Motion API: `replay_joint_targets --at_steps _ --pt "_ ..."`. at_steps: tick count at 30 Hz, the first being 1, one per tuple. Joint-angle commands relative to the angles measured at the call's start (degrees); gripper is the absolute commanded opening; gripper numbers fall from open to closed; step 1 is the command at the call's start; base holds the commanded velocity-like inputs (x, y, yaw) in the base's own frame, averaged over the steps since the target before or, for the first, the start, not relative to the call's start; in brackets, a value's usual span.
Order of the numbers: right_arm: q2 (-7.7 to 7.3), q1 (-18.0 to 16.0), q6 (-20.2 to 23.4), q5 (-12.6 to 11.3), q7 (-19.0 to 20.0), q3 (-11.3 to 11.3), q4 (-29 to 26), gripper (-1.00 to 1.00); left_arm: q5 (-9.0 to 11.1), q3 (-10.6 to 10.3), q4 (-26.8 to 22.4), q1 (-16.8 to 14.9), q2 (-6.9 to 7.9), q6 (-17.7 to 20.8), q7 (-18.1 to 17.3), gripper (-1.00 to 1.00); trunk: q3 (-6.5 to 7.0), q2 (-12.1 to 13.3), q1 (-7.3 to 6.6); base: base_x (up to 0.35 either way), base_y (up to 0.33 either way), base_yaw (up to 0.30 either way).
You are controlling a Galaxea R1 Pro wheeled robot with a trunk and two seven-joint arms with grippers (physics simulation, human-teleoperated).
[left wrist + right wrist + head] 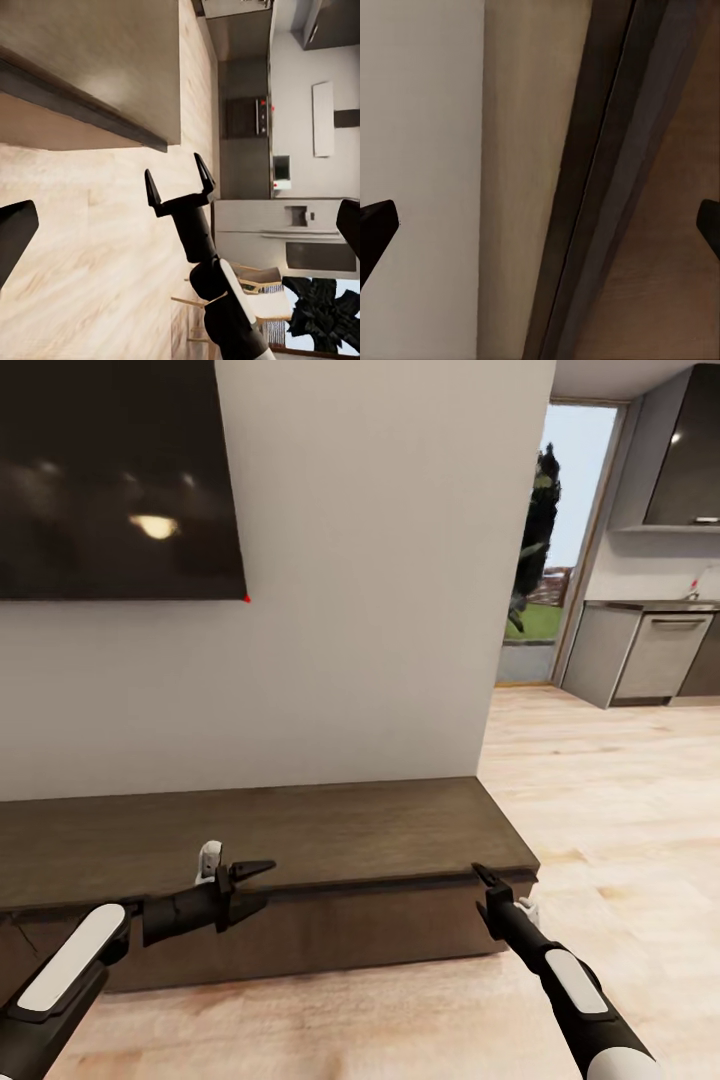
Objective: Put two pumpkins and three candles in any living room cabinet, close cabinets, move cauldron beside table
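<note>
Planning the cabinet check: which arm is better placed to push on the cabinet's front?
Probably the right. The right gripper points at the cabinet front's top edge near its end, jaws open. The left gripper points sideways along the front.

Dark wall-mounted TV screen point(115, 475) upper left on white wall point(380, 610). Light wood floor point(600, 780). Doorway point(555, 550) at right shows greenery outside. Grey kitchen units point(645, 655) beyond, range hood point(690, 455) above.
</note>
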Motion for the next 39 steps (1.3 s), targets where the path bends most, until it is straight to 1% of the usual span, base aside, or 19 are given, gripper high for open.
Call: replay_joint_targets --at_steps 1,18,33,36,38,39 --pt "0.02 0.0 0.5 -0.3 0.1 -0.2 0.0 1.00 -0.5 -0.1 0.0 0.0 0.05 0.0 -0.6 1.00 -0.06 0.0 0.02 0.196 0.000 0.000" --pt "-0.02 0.0 0.4 -0.3 0.1 -0.2 0.3 1.00 -0.5 -0.1 0.1 0.0 0.12 0.0 -0.6 1.00 -0.06 0.0 0.02 0.035 -0.016 0.000" --pt "-0.03 0.0 0.4 -0.4 0.5 -0.2 0.3 1.00 -0.5 -0.1 0.0 0.0 -0.03 0.0 -0.6 1.00 -3.38 -0.2 0.40 0.000 0.000 0.000" --pt "-0.09 0.0 0.4 -0.3 2.0 -0.2 0.5 1.00 -0.5 -0.1 0.0 0.0 -0.06 0.0 -0.6 1.00 -4.04 -0.3 0.48 0.000 0.000 0.000" --pt "-0.17 0.0 0.4 -0.3 4.1 -0.2 1.2 1.00 -0.5 -0.1 0.0 0.0 -0.05 0.0 -0.6 1.00 -4.04 -0.3 0.48 0.000 0.000 0.000" --pt "-0.46 0.0 0.4 -0.3 5.5 -0.2 1.9 1.00 -0.5 -0.1 0.0 0.0 -0.04 0.0 -0.6 1.00 -4.04 -0.3 0.48 0.000 0.000 0.000"
